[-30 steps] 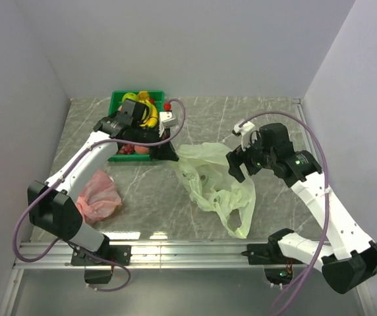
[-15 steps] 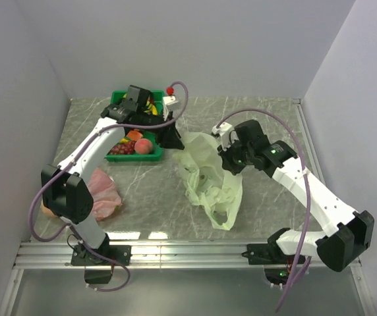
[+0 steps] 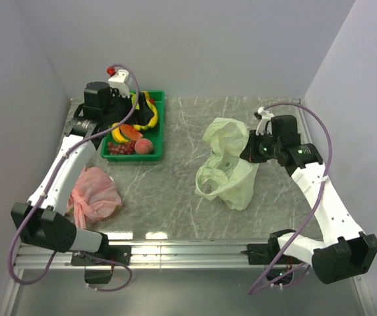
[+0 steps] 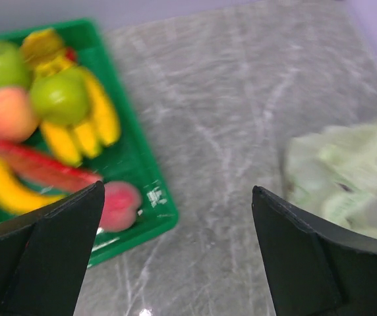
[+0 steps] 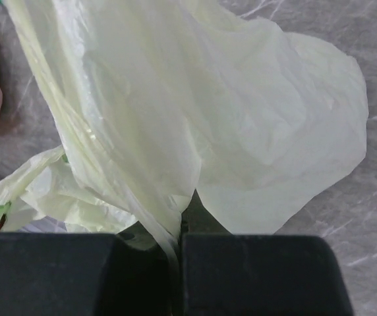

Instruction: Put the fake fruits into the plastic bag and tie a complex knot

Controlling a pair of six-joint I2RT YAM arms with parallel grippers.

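The fake fruits lie in a green tray (image 3: 160,128) at the back left: bananas (image 4: 83,128), two green apples (image 4: 60,97), a peach (image 4: 4,112), a watermelon slice (image 4: 40,168), grapes (image 3: 115,149) and a pink-red fruit (image 4: 119,204). My left gripper (image 3: 146,118) hangs open above the tray's right side, holding nothing; in its wrist view the left gripper (image 4: 177,194) frames bare table. The pale green plastic bag (image 3: 227,164) is bunched up right of centre. My right gripper (image 3: 249,150) is shut on the bag's upper right edge, and film (image 5: 208,99) runs between its jaws.
A crumpled pink bag (image 3: 93,194) lies at the near left, beside the left arm. The green tray (image 4: 136,151) stands close to the back wall. Grey marble table (image 3: 175,184) stretches between tray and green bag. Walls close in on three sides.
My left gripper let go of the bag's left edge, opened and swung back over the tray. My right gripper shut on the bag and drew it rightward, bunching it up.
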